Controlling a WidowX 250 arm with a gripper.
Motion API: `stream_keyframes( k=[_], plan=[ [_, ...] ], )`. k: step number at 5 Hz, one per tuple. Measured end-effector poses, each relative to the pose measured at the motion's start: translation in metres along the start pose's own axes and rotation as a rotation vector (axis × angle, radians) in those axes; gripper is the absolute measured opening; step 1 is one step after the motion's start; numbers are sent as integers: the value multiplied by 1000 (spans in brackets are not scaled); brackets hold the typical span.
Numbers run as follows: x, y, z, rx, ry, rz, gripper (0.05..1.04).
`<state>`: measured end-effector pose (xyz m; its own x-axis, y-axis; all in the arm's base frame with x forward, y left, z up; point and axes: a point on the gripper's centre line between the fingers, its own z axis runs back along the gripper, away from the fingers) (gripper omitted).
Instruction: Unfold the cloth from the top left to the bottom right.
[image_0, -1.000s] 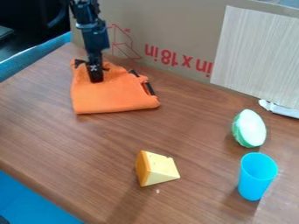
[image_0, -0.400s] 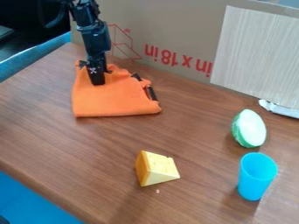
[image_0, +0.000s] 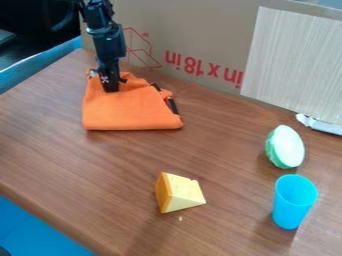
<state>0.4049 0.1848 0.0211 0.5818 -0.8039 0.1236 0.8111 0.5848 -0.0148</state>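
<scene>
We see the orange cloth on the worktop, just in front of the cardboard box. It and the end effector have barely moved; whether the latter is open or closed, we can't tell.

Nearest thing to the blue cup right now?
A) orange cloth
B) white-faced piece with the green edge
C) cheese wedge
B: the white-faced piece with the green edge lies just above the blue cup in the picture, while the cheese wedge and the orange cloth are well off to the picture's left.
</scene>
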Motion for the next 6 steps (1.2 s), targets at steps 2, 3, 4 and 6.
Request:
stream_keyframes(
  k=[2,3,4,6],
  plan=[
    [6,-9,-1,-51,-63,-43,95],
    [1,-20,12,-59,-105,-70,85],
    [-1,-37,27,-51,-138,-111,85],
    [0,-96,54,7,-180,-241,85]
  ],
)
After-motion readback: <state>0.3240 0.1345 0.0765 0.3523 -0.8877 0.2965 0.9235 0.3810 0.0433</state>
